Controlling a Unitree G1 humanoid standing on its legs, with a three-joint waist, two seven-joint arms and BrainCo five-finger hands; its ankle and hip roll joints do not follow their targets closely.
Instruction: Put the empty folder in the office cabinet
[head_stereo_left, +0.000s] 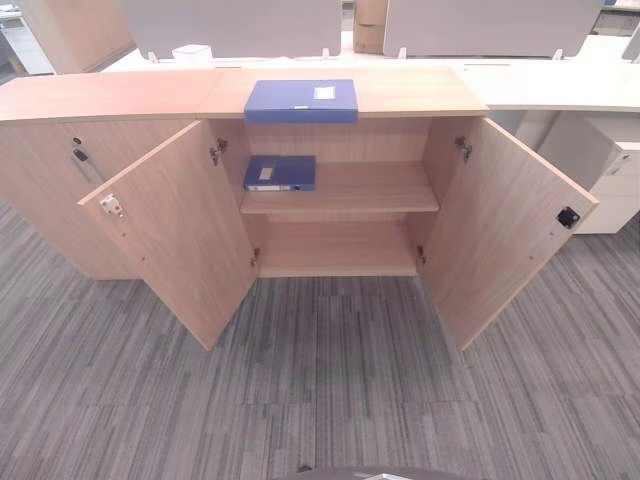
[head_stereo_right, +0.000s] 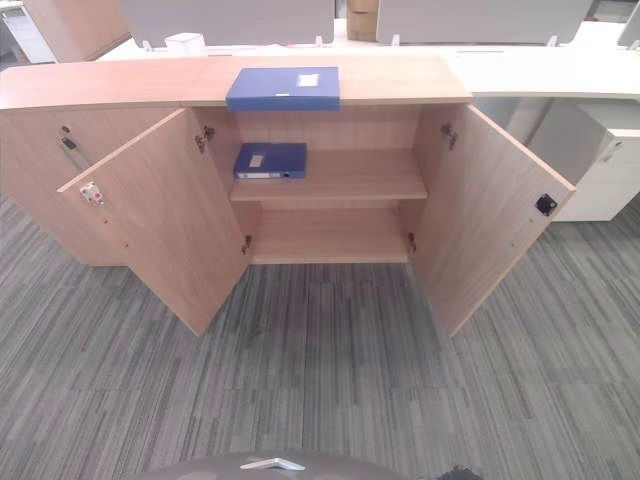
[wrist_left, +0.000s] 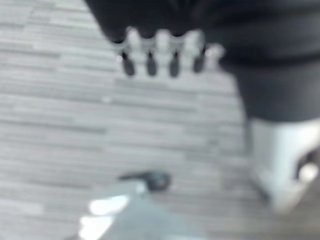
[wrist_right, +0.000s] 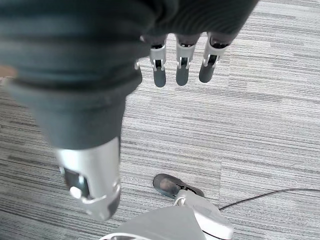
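Observation:
A blue folder (head_stereo_left: 301, 100) with a white label lies flat on top of the wooden office cabinet (head_stereo_left: 420, 95), near its front edge. A second blue folder (head_stereo_left: 279, 172) lies on the left part of the cabinet's upper shelf (head_stereo_left: 370, 188). The lower shelf (head_stereo_left: 335, 250) holds nothing. Both cabinet doors stand wide open, the left door (head_stereo_left: 175, 230) and the right door (head_stereo_left: 500, 225). My left hand (wrist_left: 150, 50) hangs over the grey carpet with straight fingers and holds nothing. My right hand (wrist_right: 182, 62) hangs the same way, fingers straight and apart from everything.
Left of the open cabinet stands a closed cabinet (head_stereo_left: 50, 170) of the same wood. A white drawer unit (head_stereo_left: 610, 170) stands at the right behind the right door. A small white box (head_stereo_left: 192, 55) sits behind the cabinet top. Grey striped carpet (head_stereo_left: 320, 390) lies between me and the cabinet.

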